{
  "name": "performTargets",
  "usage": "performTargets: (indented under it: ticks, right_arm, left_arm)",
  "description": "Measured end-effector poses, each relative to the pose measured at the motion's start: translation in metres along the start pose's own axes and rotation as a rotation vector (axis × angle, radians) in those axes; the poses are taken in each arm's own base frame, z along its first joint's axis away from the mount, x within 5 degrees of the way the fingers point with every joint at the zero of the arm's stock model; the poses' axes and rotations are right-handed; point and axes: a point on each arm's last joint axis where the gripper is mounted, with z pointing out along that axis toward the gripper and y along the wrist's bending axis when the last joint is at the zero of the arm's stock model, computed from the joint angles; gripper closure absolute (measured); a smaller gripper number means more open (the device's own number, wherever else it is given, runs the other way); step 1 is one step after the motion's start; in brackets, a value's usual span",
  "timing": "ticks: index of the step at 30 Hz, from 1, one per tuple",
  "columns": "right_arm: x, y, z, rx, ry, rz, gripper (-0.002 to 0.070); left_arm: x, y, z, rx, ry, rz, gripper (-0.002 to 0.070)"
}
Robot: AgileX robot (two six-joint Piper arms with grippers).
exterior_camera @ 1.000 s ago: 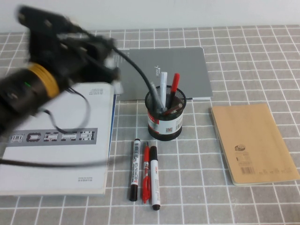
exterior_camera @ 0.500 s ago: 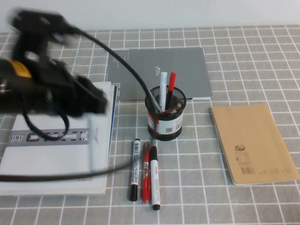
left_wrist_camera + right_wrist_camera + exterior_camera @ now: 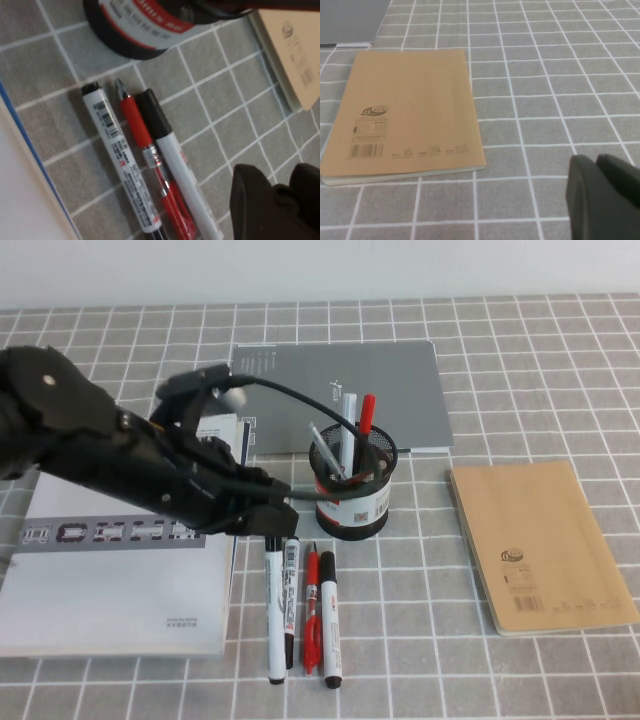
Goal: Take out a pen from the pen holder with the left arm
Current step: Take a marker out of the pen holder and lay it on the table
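Observation:
The black mesh pen holder (image 3: 352, 508) stands mid-table with a grey pen, a white pen and a red pen (image 3: 366, 418) in it; its base shows in the left wrist view (image 3: 135, 30). My left gripper (image 3: 268, 523) sits low just left of the holder, shut on the black-capped end of a white marker (image 3: 273, 620). That marker points toward the front edge, alongside the loose pens. In the left wrist view the gripper (image 3: 282, 182) shows only its dark fingers (image 3: 250, 200); the held marker is hidden there. My right gripper (image 3: 594, 160) hangs shut over bare tiles.
Three loose pens lie in front of the holder: a labelled marker (image 3: 120, 165), a red pen (image 3: 312, 615) and a black-capped white marker (image 3: 329, 625). A white book (image 3: 120, 580) lies left, a grey notebook (image 3: 340, 380) behind the holder, and a tan notebook (image 3: 540, 545) to the right.
The left arm swung from the back left over the white book, down and right to beside the holder. The held marker now hangs next to the three loose pens.

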Motion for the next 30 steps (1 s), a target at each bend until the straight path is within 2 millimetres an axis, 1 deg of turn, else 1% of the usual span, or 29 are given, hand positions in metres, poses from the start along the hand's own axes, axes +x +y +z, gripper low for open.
performTargets:
  ticks: [3, 7, 9, 13, 18, 20, 26, 28, 30]
  right_arm:
    - [0.0, 0.0, 0.0, 0.0, 0.0, 0.0, 0.0689]
    - [0.0, 0.0, 0.0, 0.0, 0.0, 0.0, 0.0689]
    - [0.0, 0.0, 0.0, 0.0, 0.0, 0.0, 0.0689]
    - [0.0, 0.0, 0.0, 0.0, 0.0, 0.0, 0.0689]
    - [0.0, 0.0, 0.0, 0.0, 0.0, 0.0, 0.0689]
    - [0.0, 0.0, 0.0, 0.0, 0.0, 0.0, 0.0689]
    - [0.0, 0.0, 0.0, 0.0, 0.0, 0.0, 0.0689]
    - [0.0, 0.0, 0.0, 0.0, 0.0, 0.0, 0.0689]
    - [0.0, 0.0, 0.0, 0.0, 0.0, 0.0, 0.0689]
  left_arm:
    - [-0.001, 0.016, 0.012, 0.014, 0.02, -0.051, 0.0566]
    - [-0.002, 0.04, 0.021, 0.0, 0.037, -0.115, 0.0566]
    - [-0.005, 0.049, 0.026, -0.004, 0.04, -0.133, 0.0566]
    - [-0.013, 0.06, 0.033, -0.015, 0.033, -0.15, 0.0566]
    - [-0.024, 0.067, 0.041, -0.017, 0.017, -0.154, 0.0561]
    - [-0.027, 0.069, 0.043, -0.017, 0.016, -0.157, 0.0541]
    - [-0.028, 0.076, 0.051, -0.017, 0.033, -0.164, 0.0398]
    - [-0.027, 0.077, 0.053, -0.02, 0.04, -0.164, 0.0372]
    - [-0.027, 0.078, 0.053, -0.026, 0.045, -0.157, 0.0361]
